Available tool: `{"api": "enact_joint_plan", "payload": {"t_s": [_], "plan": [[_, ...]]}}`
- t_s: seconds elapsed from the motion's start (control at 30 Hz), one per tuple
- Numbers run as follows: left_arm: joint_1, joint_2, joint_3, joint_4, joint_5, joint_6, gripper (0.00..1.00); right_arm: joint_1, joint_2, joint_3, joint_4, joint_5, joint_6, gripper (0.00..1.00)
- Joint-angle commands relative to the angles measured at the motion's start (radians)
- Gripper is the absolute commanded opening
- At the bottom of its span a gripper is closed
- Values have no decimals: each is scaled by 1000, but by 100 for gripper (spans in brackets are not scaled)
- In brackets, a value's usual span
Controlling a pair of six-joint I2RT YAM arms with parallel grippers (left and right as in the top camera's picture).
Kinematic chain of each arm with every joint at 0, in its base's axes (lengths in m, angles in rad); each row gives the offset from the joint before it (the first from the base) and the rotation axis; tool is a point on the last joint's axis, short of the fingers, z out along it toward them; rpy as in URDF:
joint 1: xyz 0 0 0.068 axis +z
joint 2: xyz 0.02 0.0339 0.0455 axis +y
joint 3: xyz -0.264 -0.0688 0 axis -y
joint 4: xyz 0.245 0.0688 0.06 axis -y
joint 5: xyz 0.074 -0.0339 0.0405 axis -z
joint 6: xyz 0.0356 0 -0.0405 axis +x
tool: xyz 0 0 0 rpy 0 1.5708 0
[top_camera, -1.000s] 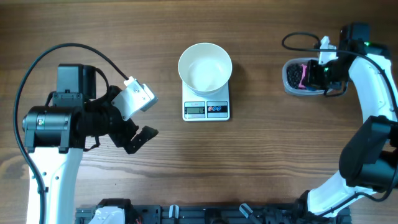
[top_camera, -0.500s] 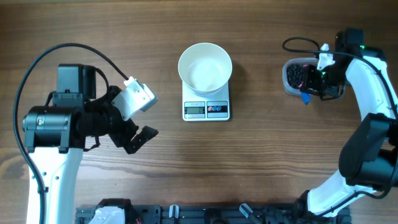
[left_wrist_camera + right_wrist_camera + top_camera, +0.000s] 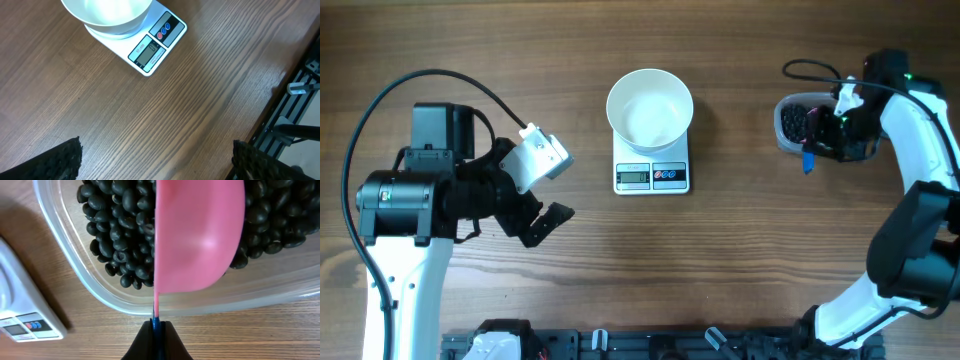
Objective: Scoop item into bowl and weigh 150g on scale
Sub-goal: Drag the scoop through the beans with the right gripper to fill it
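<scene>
Beans (image 3: 115, 240), black and glossy, lie heaped in the clear tub (image 3: 75, 280) at the right side of the table (image 3: 740, 260); the right gripper (image 3: 156, 330) is clamped tight on the thin handle of the pink scoop (image 3: 200, 235), whose cup dips among them with its back to the wrist camera, so whether it carries any is unclear; the white bowl (image 3: 620, 100) sits empty on the scale (image 3: 652, 177) at centre, well apart from the tub; the left gripper (image 3: 157, 160) hangs over the wood, jaws spread wide, holding nothing.
</scene>
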Motion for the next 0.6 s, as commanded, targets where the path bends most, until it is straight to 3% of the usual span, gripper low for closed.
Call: {"api": "enact_joint_plan", "payload": {"t_s": [0.0,0.57], "plan": [[8,-12,19,2,9,23,100,-42,24,-17,-27,-80,19,4],[8,-12,19,3,9,23,100,-98,24,-17,-62,-278,-98,4]]}}
